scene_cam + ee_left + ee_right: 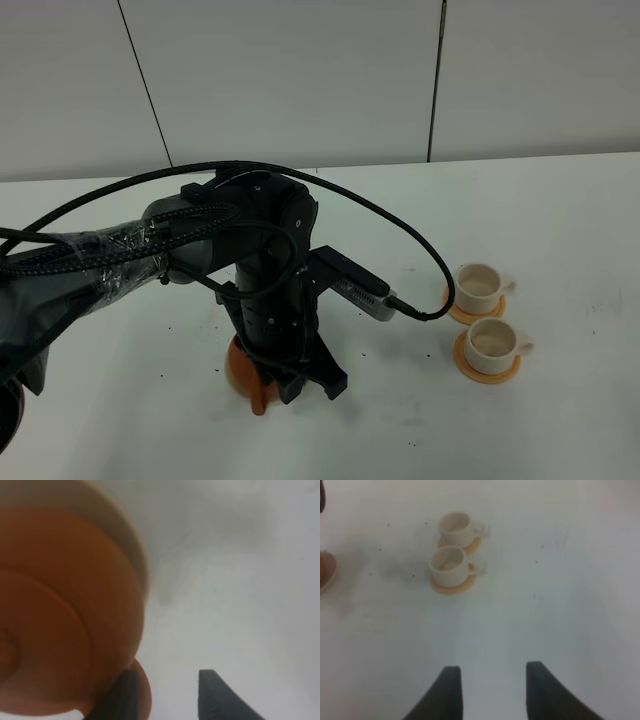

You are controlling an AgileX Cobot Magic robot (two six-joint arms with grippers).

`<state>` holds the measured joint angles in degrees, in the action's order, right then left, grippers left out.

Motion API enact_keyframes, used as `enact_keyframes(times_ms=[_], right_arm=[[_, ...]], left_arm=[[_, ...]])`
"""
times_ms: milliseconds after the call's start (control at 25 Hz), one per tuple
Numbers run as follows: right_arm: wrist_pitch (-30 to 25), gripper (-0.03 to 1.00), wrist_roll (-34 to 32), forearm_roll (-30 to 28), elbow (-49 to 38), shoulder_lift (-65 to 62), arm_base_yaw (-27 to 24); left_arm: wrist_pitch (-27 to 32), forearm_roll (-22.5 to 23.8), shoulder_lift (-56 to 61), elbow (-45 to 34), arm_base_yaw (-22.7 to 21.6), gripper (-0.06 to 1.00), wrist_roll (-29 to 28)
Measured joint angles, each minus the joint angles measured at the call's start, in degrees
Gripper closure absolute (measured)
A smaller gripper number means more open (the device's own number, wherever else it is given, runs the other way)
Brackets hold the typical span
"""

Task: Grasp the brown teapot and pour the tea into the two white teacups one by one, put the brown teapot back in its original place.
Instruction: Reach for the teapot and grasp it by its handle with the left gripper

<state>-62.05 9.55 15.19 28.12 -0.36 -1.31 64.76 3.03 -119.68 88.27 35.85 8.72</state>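
Observation:
The brown teapot (240,368) sits on its pale trivet (131,535) at the front left, mostly hidden under my left arm. My left gripper (300,388) is low beside it and open. In the left wrist view (167,696) the teapot's handle (144,690) lies just inside one finger (122,697). The two white teacups (480,286) (491,342) stand on orange coasters at the right. I cannot tell whether they hold tea. My right gripper (492,690) is open and empty, well short of the cups (455,527) (447,564).
A black cable (400,225) arcs from my left arm over the table toward the cups. An orange coaster (487,370) lies under each cup. The white table (560,220) is bare around them, with a wall behind.

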Motion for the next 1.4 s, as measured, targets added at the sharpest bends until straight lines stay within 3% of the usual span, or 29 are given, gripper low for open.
enact_keyframes(times_ms=[1400], right_arm=[[0.0,0.67,0.0,0.0,0.0,0.0,0.0]], left_arm=[[2.8,10.5,0.0,0.0,0.0,0.58,0.1]])
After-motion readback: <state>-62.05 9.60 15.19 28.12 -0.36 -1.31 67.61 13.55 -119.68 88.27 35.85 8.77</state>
